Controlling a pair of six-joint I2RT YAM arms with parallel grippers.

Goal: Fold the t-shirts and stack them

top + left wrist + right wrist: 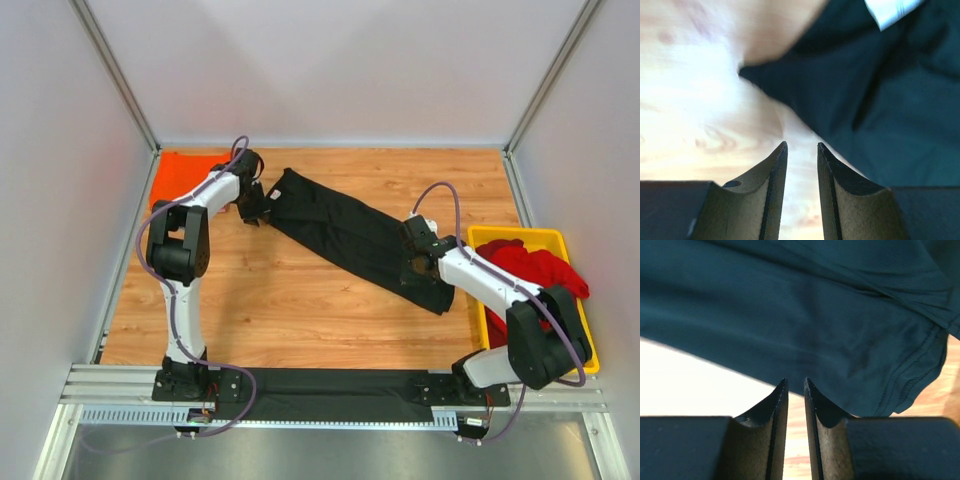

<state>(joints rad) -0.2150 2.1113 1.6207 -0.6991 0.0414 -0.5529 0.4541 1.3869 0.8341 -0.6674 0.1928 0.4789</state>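
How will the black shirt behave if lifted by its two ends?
Probably floppy: the black shirt lies as a long creased strip, so its middle would likely sag. Likely light: the cloth looks thin at the hem. Pushed on the table, it would probably bunch, not slide.

Top camera: fixed high behind the arm bases, looking down on the whole table (300,300). Wrist cameras: each peers past its own left gripper (801,146) or right gripper (795,381), very close to the cloth. All three share the black t-shirt (340,235).
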